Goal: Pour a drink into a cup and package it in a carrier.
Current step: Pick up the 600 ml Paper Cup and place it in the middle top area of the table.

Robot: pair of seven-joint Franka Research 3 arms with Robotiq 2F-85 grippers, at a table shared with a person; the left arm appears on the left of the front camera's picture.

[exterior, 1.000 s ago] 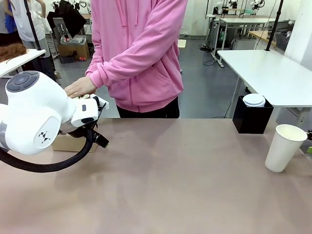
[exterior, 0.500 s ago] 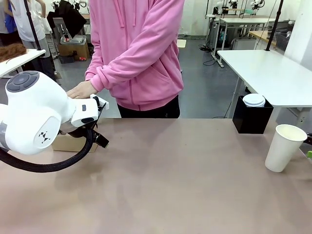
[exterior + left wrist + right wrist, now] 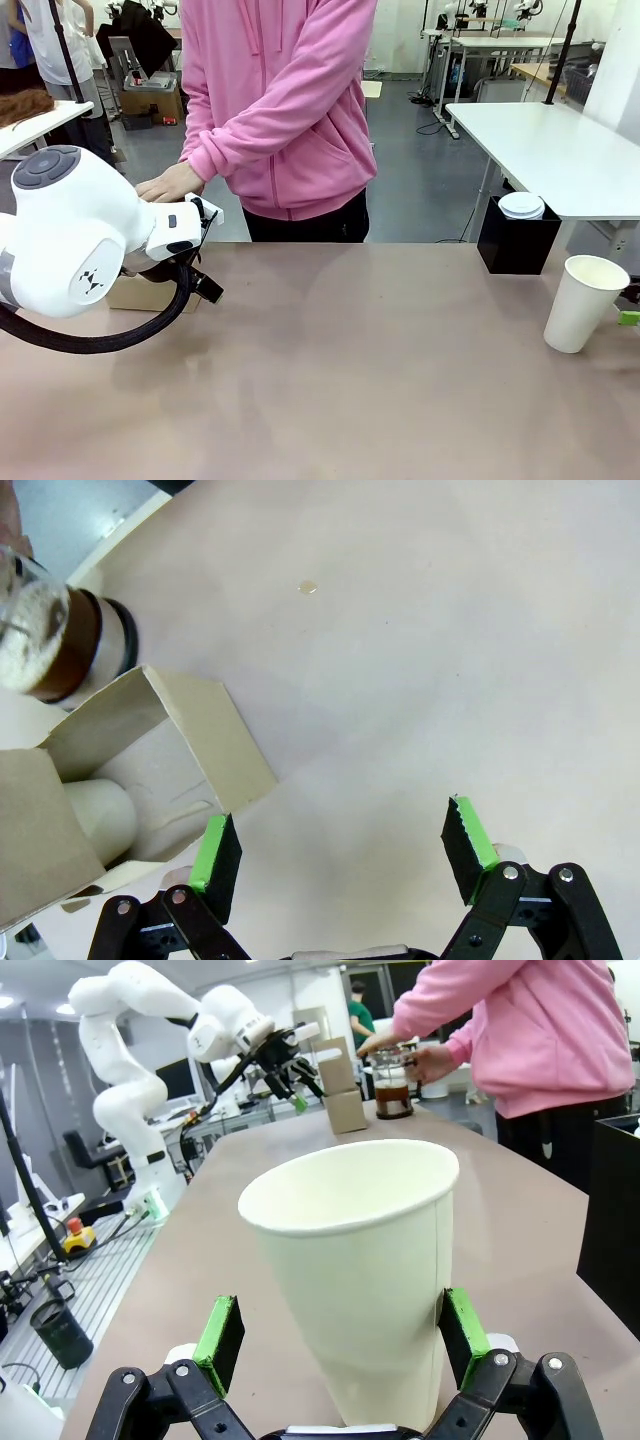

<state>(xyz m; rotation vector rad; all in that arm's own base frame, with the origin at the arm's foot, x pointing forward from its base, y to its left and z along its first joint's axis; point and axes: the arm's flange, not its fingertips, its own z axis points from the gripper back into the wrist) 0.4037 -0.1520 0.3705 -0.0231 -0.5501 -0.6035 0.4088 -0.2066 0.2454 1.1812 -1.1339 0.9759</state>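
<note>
A brown table (image 3: 380, 360) is lying between the robot and a person (image 3: 280, 100) in a pink hoodie.

Near the table's right edge, a white paper cup (image 3: 583, 303) is standing upright with its top open. How much is in it cannot be told. In the right wrist view, the right gripper (image 3: 341, 1330) is moving towards the cup with its jaws spread wide, one green pad (image 3: 222, 1335) on each side. It is not gripping the cup.

Behind the cup, a black box (image 3: 517, 243) is standing at the table's far edge, with a white round lid (image 3: 521, 205) resting on top.

At the far left, the brown cardboard carrier (image 3: 150, 770) is sitting on the table with its top open. A pale rounded shape (image 3: 100, 815) is showing inside one compartment; what it is cannot be told. Just beside the carrier, a clear glass jug (image 3: 391, 1070) is holding the dark brown drink (image 3: 392, 1098), topped with pale foam. The person's hand (image 3: 165, 183) is resting on the jug.

The left gripper (image 3: 342, 850) is hanging above the table just beside the carrier, jaws spread wide and holding nothing.
</note>
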